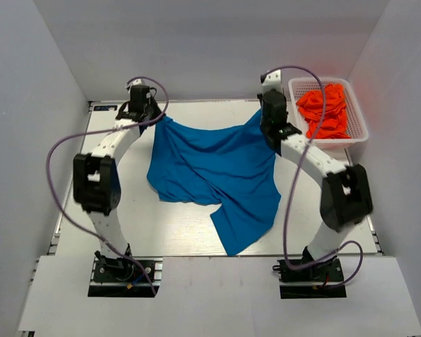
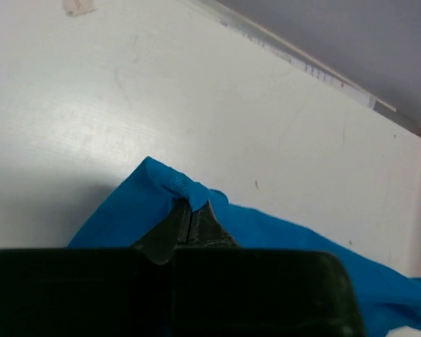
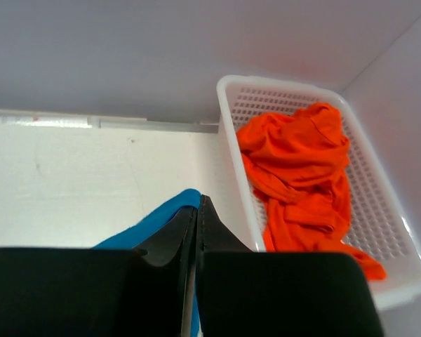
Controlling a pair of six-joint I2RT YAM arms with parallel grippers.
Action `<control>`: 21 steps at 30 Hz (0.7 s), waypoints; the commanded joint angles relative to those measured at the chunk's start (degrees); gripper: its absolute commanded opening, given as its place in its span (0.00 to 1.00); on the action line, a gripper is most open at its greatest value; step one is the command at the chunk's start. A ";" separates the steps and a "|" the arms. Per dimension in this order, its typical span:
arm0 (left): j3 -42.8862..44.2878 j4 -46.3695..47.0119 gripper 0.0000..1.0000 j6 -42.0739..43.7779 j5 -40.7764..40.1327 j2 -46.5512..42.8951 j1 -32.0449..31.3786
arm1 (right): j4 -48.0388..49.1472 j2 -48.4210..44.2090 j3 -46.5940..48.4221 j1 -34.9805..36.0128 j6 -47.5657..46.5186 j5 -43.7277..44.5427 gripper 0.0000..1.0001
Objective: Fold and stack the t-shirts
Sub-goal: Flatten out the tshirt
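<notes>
A bright blue t-shirt (image 1: 217, 172) is stretched across the middle of the table, rumpled, its lower part trailing toward the front. My left gripper (image 1: 156, 116) is shut on its far left corner; in the left wrist view the blue cloth (image 2: 175, 184) wraps over the closed tips (image 2: 191, 209). My right gripper (image 1: 266, 119) is shut on the far right corner; the blue cloth (image 3: 154, 221) shows beside the closed tips (image 3: 198, 205). Orange-red t-shirts (image 1: 324, 109) lie bunched in the basket, also in the right wrist view (image 3: 295, 175).
A white mesh basket (image 1: 358, 130) stands at the far right corner, close to my right gripper; its rim shows in the right wrist view (image 3: 235, 165). Grey walls enclose the table on three sides. Purple cables loop off both arms.
</notes>
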 commanded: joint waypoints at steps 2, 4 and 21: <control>17.32 0.86 0.01 2.75 -1.81 13.86 0.79 | -3.69 11.83 13.65 -4.43 4.15 -1.55 0.00; 25.44 -3.34 0.57 4.93 0.89 20.45 0.79 | -9.95 20.80 26.65 -6.45 9.24 -5.32 0.00; -19.11 -15.94 1.00 -2.51 -1.02 -18.08 0.27 | -38.11 -8.49 -0.01 -5.94 29.82 -48.30 0.90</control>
